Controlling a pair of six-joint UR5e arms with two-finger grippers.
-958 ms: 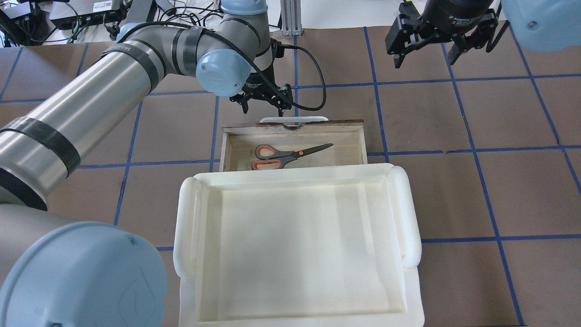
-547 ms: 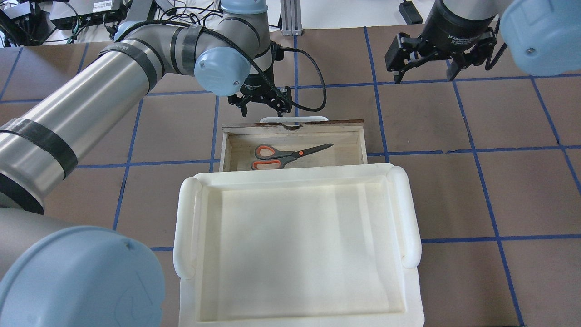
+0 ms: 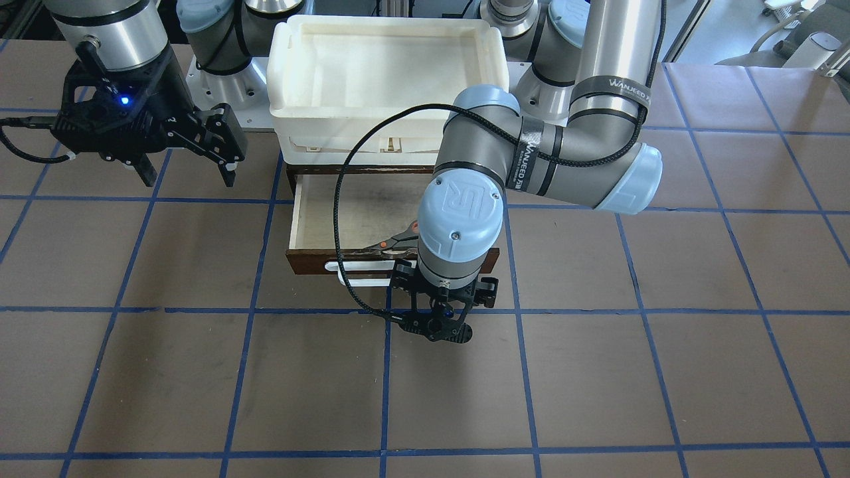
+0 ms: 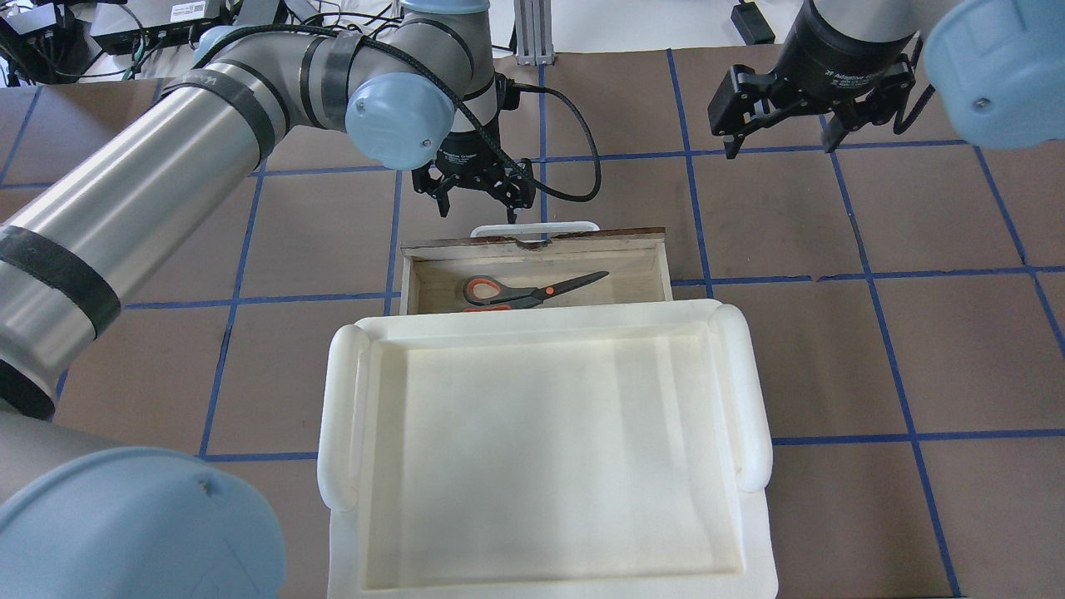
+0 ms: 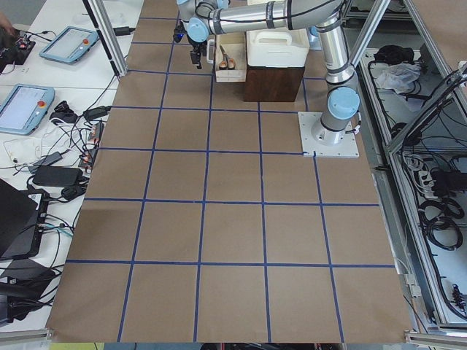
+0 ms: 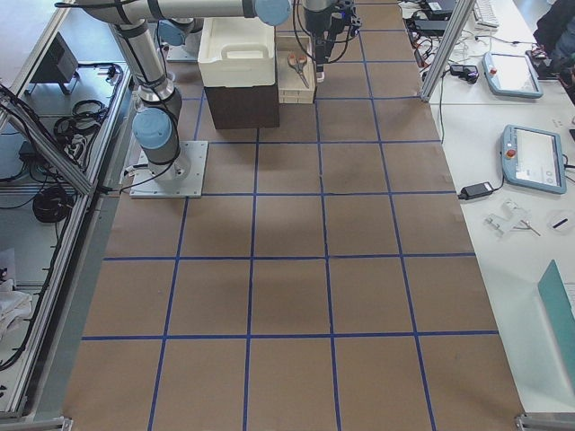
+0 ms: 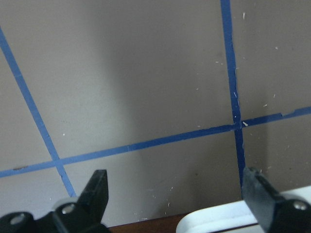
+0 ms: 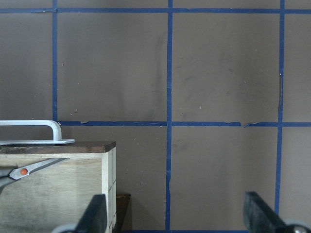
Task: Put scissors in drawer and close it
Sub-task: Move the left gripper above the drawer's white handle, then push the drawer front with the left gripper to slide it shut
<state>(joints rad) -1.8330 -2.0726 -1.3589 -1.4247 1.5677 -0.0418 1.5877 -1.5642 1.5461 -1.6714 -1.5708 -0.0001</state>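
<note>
- The white tray point(image 4: 753, 399) is the nearest thing to the robot. It sits on top of a dark cabinet point(image 5: 273, 80), and its far rim hangs over the back part of the drawer point(image 4: 449, 243).
- The drawer stands out from under the tray, partly open, with its pale inside showing.
- The scissors point(image 4: 532, 293) lie flat inside the drawer, blades toward the robot's right and handle loops toward its left. I judge that the first half of the task is done and only the closing is left.
- The white bar handle point(image 4: 537, 226) is on the far face of the drawer.
- The left gripper point(image 4: 475, 208) hangs just beyond this handle, fingers pointing down and spread wide, with nothing between them. I think it is placed there to push the front toward the robot, and a push needs no grasp.
- The right gripper point(image 4: 782, 148) is farther away, well apart to the right over the bare table point(image 4: 832, 349). It is also wide and empty, probably kept aside to leave room.
- Some things are hidden:
  - The tray rim covers one handle loop of the scissors in the overhead view.
  - The left arm's wrist covers most of the scissors in the front-facing view.
  - I cannot tell whether a finger touches the handle.
</note>
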